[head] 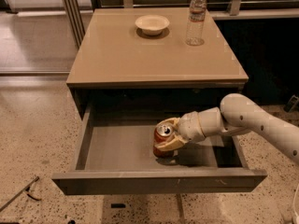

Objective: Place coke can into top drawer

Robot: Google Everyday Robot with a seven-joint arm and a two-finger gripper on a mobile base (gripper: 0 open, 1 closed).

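The top drawer [117,146] is pulled open under the tan table, its grey floor showing. The coke can [162,139], red with a silver top, stands upright on the drawer floor, right of the middle. My gripper [169,138] reaches in from the right on a white arm, and its pale fingers [174,143] wrap around the can's sides. The can's lower right side is hidden behind the fingers.
On the tabletop [117,55] stand a shallow white bowl [152,24] at the back middle and a clear water bottle [196,17] at the back right. A speckled floor surrounds the table. A dark low shelf runs along the right. A thin tool [21,192] lies on the floor at the lower left.
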